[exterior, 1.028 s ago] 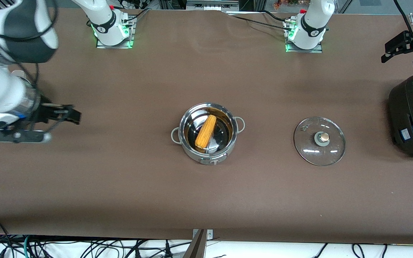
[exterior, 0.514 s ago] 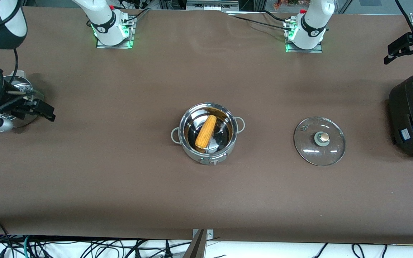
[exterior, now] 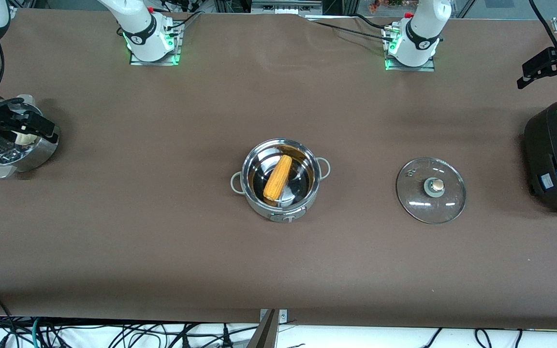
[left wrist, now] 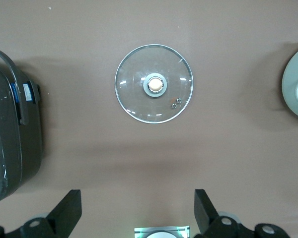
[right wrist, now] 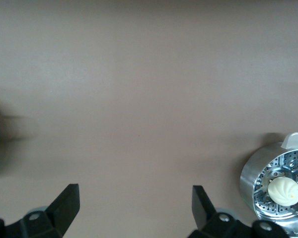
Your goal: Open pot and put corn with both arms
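The pot [exterior: 281, 180] stands near the middle of the tabletop, a little nearer to the front edge than the two arm bases, a shiny round steel vessel with a small grey loop handle on each side and a dial on its front wall. It is uncovered, and the corn [exterior: 277, 177], a husked yellow-orange cob shorter than the pot is wide, lies slantwise on the mirrored bottom inside it. The glass lid [exterior: 431, 189] with its tan knob lies flat on the tabletop beside the pot, toward the left arm's end and apart from it. Judging from this, both parts of the task look done, so the step in hand is only to clear the arms; doing it well means keeping them high and out toward the ends, well away from pot and lid. At the right arm's end of the tabletop the right gripper [exterior: 22, 126] hangs over the steamer bowl [exterior: 36, 152] with a white bun [right wrist: 283, 191], its jaws spread wide and holding nothing. At the other end the left gripper [exterior: 547, 70] is up over the tabletop's edge just above the black cooker [exterior: 556, 154], likewise spread and empty.
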Controlling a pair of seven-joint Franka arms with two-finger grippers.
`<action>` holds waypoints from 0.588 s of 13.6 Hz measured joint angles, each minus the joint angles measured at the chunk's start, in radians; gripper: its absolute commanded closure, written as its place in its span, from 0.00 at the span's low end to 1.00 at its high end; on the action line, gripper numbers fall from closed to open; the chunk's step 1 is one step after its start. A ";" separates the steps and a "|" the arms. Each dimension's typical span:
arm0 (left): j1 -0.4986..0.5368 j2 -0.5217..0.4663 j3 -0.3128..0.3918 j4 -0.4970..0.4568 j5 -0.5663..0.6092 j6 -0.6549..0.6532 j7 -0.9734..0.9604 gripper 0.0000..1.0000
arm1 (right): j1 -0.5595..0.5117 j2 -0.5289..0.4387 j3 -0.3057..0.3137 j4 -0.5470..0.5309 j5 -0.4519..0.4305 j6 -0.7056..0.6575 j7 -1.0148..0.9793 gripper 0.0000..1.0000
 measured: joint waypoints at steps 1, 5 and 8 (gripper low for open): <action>0.000 0.000 0.000 0.000 0.000 -0.002 0.000 0.00 | 0.001 0.005 0.002 0.000 0.000 0.000 0.000 0.00; 0.000 0.000 0.000 0.001 0.000 -0.005 -0.001 0.00 | 0.001 0.013 0.005 0.000 0.000 0.000 -0.002 0.00; 0.000 0.000 -0.001 0.001 0.000 -0.006 -0.001 0.00 | 0.001 0.013 0.005 0.000 0.000 0.001 -0.003 0.00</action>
